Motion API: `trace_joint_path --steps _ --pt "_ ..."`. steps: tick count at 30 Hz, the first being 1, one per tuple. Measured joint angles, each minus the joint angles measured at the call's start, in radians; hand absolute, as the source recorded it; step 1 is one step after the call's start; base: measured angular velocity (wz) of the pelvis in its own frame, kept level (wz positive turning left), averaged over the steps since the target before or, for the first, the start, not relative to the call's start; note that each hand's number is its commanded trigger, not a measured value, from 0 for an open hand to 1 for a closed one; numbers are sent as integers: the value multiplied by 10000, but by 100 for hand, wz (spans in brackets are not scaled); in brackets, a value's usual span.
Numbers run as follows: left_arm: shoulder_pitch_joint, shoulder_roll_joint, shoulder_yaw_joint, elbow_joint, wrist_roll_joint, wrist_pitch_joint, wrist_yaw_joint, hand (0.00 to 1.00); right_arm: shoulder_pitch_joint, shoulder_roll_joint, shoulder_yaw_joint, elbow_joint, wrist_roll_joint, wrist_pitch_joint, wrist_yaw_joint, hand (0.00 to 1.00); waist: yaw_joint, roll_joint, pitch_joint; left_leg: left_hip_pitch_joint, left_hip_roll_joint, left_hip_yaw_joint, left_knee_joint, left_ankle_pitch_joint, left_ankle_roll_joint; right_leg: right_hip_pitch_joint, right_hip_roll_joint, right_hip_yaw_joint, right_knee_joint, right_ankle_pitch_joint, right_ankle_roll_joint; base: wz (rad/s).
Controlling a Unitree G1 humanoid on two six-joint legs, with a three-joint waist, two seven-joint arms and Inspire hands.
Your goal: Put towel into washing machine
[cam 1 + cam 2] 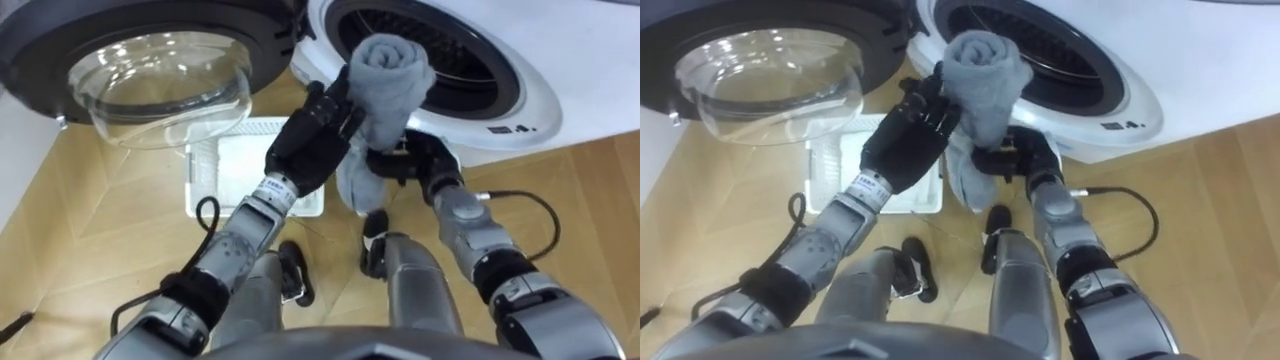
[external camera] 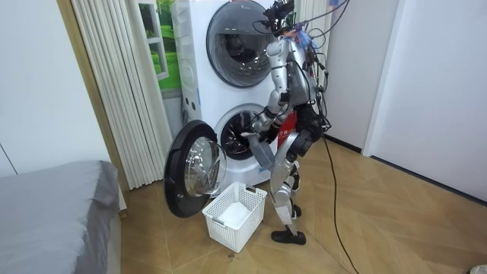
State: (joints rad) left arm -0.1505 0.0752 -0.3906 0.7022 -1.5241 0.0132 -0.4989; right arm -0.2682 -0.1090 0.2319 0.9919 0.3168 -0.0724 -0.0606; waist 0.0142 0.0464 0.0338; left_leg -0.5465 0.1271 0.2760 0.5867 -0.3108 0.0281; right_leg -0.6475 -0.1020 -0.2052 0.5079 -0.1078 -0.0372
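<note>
A grey towel [image 1: 392, 78] is bunched upright in front of the washing machine's round opening [image 1: 505, 95], its top above the lower rim. My left hand [image 1: 312, 138] grips its left side with curled fingers. My right hand [image 1: 415, 160] holds the hanging lower part from the right, its fingers bent round the cloth. In the room view I stand bent slightly at the lower machine [image 2: 228, 129] with the towel [image 2: 261, 155] held before the drum.
The machine's door [image 1: 160, 70] hangs open on my left, its glass bowl facing sideways. A white plastic basket [image 1: 225, 170] sits on the wooden floor below the door. A second machine [image 2: 240, 42] is stacked above, and a grey bed [image 2: 53, 202] stands at the room view's left.
</note>
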Motion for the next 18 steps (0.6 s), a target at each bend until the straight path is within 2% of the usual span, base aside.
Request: trace_joint_path --steps 3,5,6,8,11,15,18 --pt "158 329 383 443 396 -9 489 0 -22 -356 -149 458 947 9 211 100 333 117 -1 -22 -18 -32 -75 31 -9 -2 2 -72 -40 0 -1 6" --pt "132 447 611 861 729 -4 642 0 -96 -515 -311 804 1551 26 321 100 513 184 8 -50 -83 -109 -184 114 -9 0 -16 -159 -75 -3 -3 17" --pt "134 465 807 1145 1012 -26 794 0 -177 -593 -423 1070 1933 54 440 100 550 224 10 -60 -189 -179 -284 189 -9 -3 -57 -197 -83 -10 6 22" --pt "223 528 931 1537 1213 -51 1102 0 -270 -726 -432 1436 2608 102 611 100 688 281 5 -52 -208 -217 -393 254 -15 -3 -107 -226 -78 -32 11 17" --pt "367 525 1082 1706 1878 41 1599 0 -285 -1093 -643 1765 3570 321 957 100 763 496 10 -226 -365 -449 -394 316 -3 -15 -225 -489 -70 -91 19 25" --pt "355 497 1189 1911 2637 134 2273 0 -467 -1271 -808 2251 4356 705 1210 100 810 513 14 -381 -380 -677 -400 409 -6 -24 -327 -701 -44 -134 -10 21" --pt "359 500 1222 1908 3218 289 2555 0 -622 -1377 -1019 2526 4595 900 1311 100 975 525 13 -440 -499 -712 -424 433 -1 -116 -399 -706 42 -157 -11 3"
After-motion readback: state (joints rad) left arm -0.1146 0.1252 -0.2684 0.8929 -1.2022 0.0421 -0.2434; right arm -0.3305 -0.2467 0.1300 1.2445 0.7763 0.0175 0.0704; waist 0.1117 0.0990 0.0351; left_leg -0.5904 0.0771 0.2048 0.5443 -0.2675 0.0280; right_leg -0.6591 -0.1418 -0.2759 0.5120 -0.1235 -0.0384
